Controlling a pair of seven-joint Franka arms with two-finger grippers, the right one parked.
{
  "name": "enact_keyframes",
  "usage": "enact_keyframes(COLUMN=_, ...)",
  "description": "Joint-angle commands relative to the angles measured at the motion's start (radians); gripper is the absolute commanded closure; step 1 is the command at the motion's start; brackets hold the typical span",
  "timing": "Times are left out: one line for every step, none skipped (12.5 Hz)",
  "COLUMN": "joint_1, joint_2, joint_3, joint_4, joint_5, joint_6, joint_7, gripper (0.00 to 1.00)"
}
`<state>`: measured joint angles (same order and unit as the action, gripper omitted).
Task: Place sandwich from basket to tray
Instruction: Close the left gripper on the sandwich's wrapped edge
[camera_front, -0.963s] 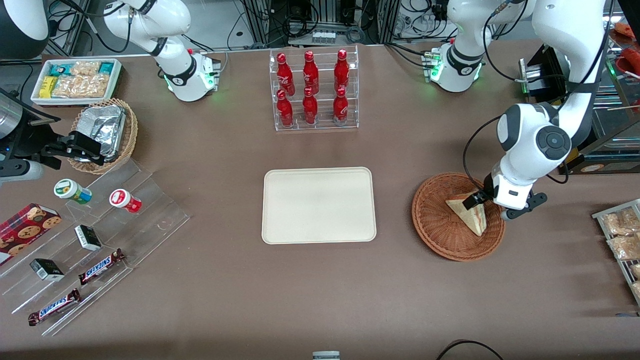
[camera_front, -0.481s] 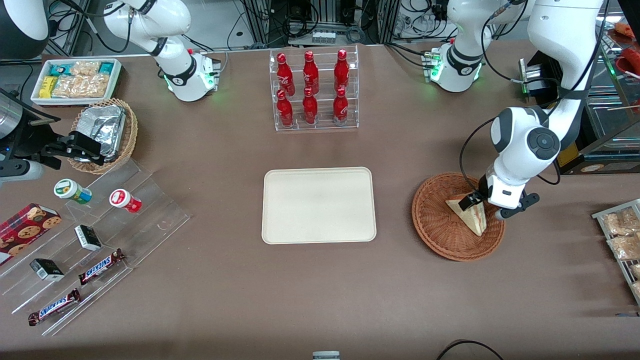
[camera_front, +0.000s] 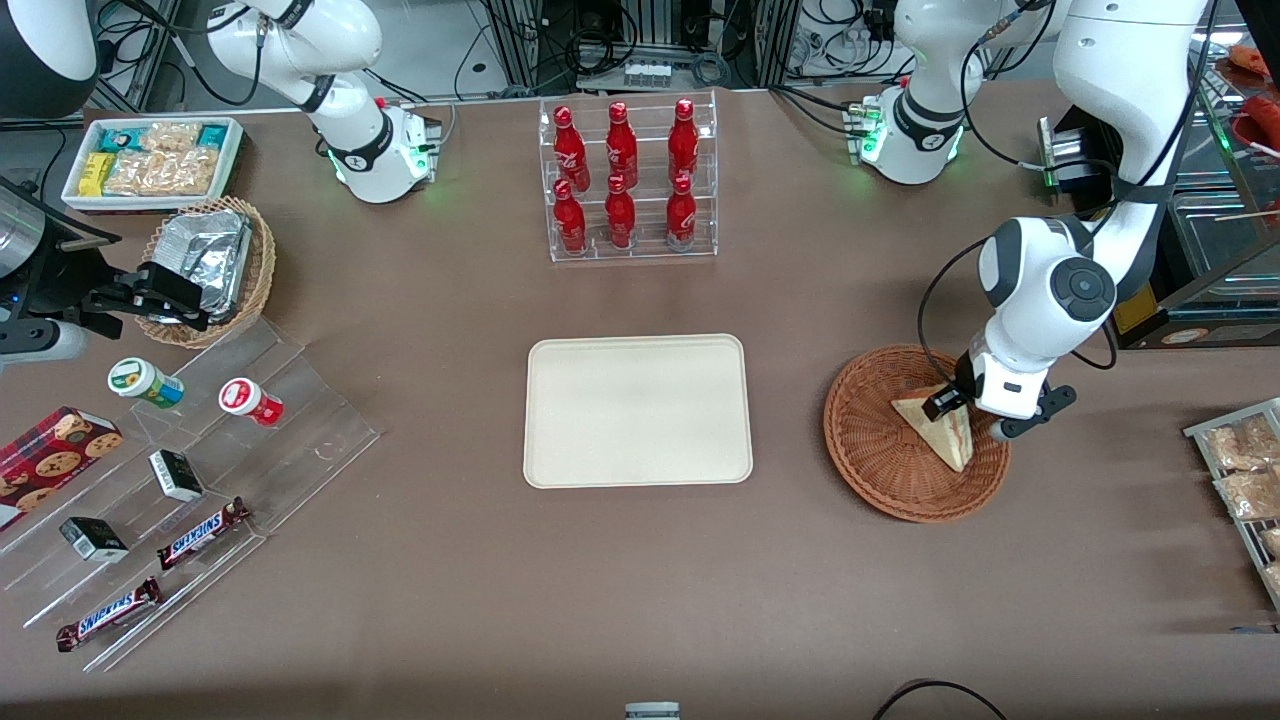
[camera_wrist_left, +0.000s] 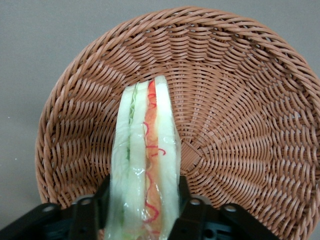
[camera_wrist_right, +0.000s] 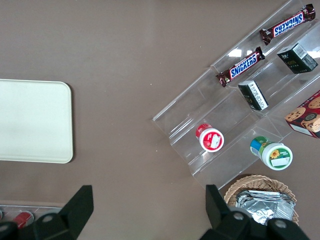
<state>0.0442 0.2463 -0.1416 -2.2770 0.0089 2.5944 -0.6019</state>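
In the front view, at the right of the frame, the sandwich (camera_front: 938, 428) is seen in the basket (camera_front: 880, 470), the gripper (camera_front: 968, 408) at its wide end

In the left wrist view, the jaws are clamped on the sandwich (camera_wrist_left: 145, 165); it is judged soft, light and slippery in its wrap, best held across the bread faces

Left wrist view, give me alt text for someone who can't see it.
The hand grips a sandwich edge-on between its two fingers, showing white bread with red and green filling. Under it sits a round reddish-brown wicker basket on a grey-brown table.
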Motion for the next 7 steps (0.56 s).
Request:
enact_keyframes(joint_1=-0.006, joint_2=-0.009, joint_3=-0.001, joint_4=-0.016, joint_5=-0.006, joint_6=0.024, joint_7=-0.019, gripper=1.0)
enact_keyframes(joint_1=-0.006, joint_2=-0.015, joint_3=-0.001, joint_4=-0.013, joint_5=-0.006, joint_6=0.02, joint_7=-0.019, gripper=1.0)
enact_keyframes(joint_1=-0.007, joint_2=-0.025, joint_3=-0.001, joint_4=-0.01, joint_5=-0.006, joint_6=0.016, joint_7=-0.019, gripper=1.0)
enact_keyframes(joint_1=-0.018, joint_2=-0.038, joint_3=-0.001, joint_4=-0.007, joint_5=-0.006, joint_6=0.007, joint_7=-0.018, gripper=1.0)
enact_keyframes(joint_1=-0.02, joint_2=-0.048, joint_3=-0.001, joint_4=0.005, joint_5=-0.006, joint_6=-0.025, joint_7=-0.018, gripper=1.0)
enact_keyframes(joint_1=-0.02, joint_2=-0.061, joint_3=-0.001, joint_4=0.028, joint_5=-0.004, joint_6=-0.069, joint_7=-0.013, gripper=1.0)
enact_keyframes(joint_1=-0.02, joint_2=-0.073, joint_3=-0.001, joint_4=0.06, joint_5=-0.001, joint_6=-0.127, joint_7=-0.007, gripper=1.0)
